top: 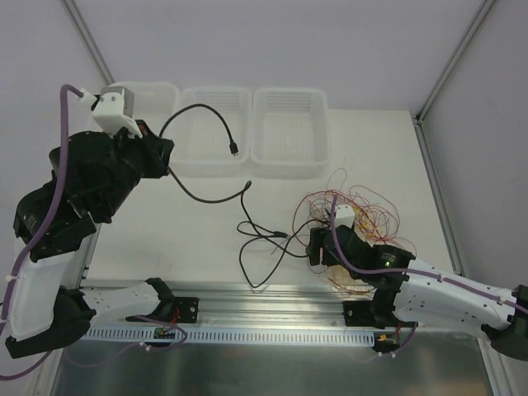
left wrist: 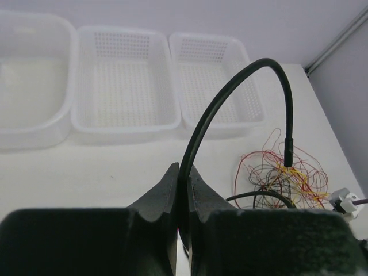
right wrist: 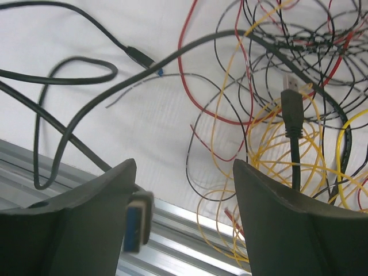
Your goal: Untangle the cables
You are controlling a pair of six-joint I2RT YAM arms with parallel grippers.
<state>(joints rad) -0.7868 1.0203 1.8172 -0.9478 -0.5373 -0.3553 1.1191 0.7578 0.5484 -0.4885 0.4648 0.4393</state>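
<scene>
Overhead, three bins (top: 290, 171), left end effector (left wrist: 183, 172) clamping one black cable (left wrist: 287, 115), right end effector (right wrist: 185, 167) gaping, seemingly empty.

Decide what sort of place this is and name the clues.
Probably a robotics lab bench: two arms on an aluminium rail, three white bins, and a tangle of cables.

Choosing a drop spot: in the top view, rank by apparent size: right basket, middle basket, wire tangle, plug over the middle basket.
1. wire tangle, loosely spread
2. right basket and middle basket, alike
3. plug, tiny
</scene>
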